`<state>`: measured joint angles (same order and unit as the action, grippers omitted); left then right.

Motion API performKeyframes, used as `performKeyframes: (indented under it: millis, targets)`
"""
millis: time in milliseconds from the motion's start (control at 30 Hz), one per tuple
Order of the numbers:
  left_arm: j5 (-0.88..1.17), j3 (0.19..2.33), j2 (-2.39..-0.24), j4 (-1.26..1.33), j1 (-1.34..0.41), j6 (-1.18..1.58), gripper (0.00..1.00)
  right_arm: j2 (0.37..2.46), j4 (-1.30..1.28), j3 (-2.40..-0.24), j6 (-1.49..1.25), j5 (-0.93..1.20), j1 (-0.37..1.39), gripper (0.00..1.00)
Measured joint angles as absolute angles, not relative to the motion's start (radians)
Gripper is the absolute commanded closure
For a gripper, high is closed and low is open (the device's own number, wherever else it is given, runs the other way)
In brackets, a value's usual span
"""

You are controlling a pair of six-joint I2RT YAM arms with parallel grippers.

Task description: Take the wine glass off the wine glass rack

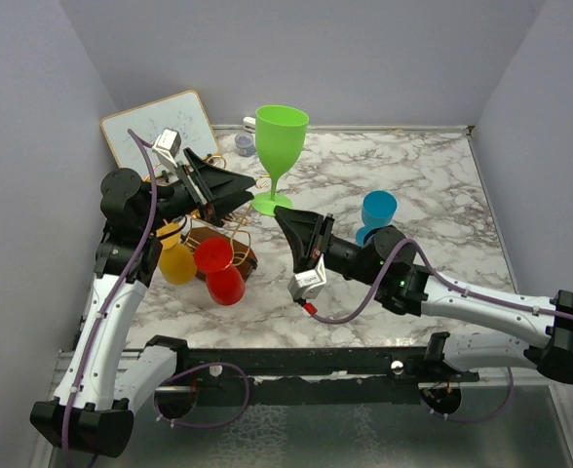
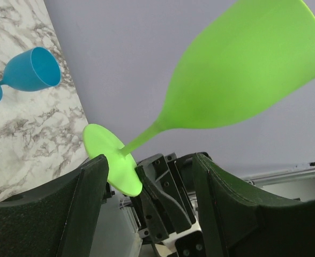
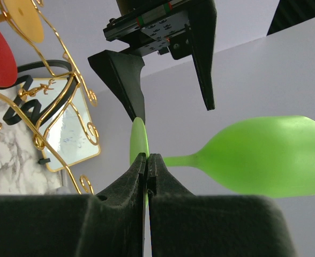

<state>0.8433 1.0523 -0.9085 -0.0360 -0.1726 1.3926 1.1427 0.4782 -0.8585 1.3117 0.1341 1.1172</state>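
Plain pale lilac-grey walls (image 1: 364, 58) box in the worktop (image 1: 413, 175) on three sides, and the top's that white marble look with grey veins. Even, soft lighting.

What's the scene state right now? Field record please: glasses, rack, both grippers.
green wine glass: upright, off the rack
right gripper: shut, apparently pinching the green wine glass by the rim of its foot
left gripper: open, fingertips just short of that foot, not gripping
wine glass rack: red glass and yellow glass hang on it
blue glass: upright on the table, right of centre
whiteboard: back left corner
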Motion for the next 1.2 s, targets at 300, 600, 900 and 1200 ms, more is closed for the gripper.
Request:
performKeyframes:
  millis: [300, 600, 900, 1200]
  targets:
    - [0.822, 1.052, -0.905, -0.051, -0.173, 1.382, 0.33, 1.178, 0.64, -0.785, 1.451, 0.03, 1.153, 0.99]
    - [0.802, 1.052, -0.905, -0.093, -0.173, 1.357, 0.34, 1.155, 0.687, -0.761, 1.49, 0.003, 1.158, 0.99]
    - [0.799, 1.048, -0.905, -0.083, -0.173, 1.367, 0.37, 1.233, 0.741, -0.771, 1.502, 0.002, 1.2, 0.99]
    - [0.781, 1.028, -0.905, -0.083, -0.181, 1.377, 0.73, 1.359, 0.865, -0.83, 1.545, -0.016, 1.236, 0.99]
